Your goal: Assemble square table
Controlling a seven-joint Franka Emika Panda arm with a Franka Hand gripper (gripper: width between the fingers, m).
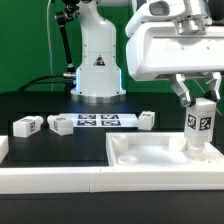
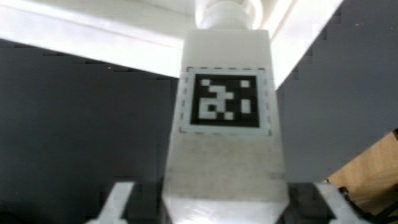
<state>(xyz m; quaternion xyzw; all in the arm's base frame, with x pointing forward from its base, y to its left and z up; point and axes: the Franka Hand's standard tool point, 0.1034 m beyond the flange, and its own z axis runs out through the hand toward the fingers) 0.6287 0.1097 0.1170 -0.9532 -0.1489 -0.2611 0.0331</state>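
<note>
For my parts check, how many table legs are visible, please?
4 legs. Exterior view: two left of the marker board, one right of it, one leg upright in the gripper.

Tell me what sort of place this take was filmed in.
Probably a robotics lab bench: a fixed arm base on a black table, a green backdrop, and the marker board lying between loose tagged legs.
</note>
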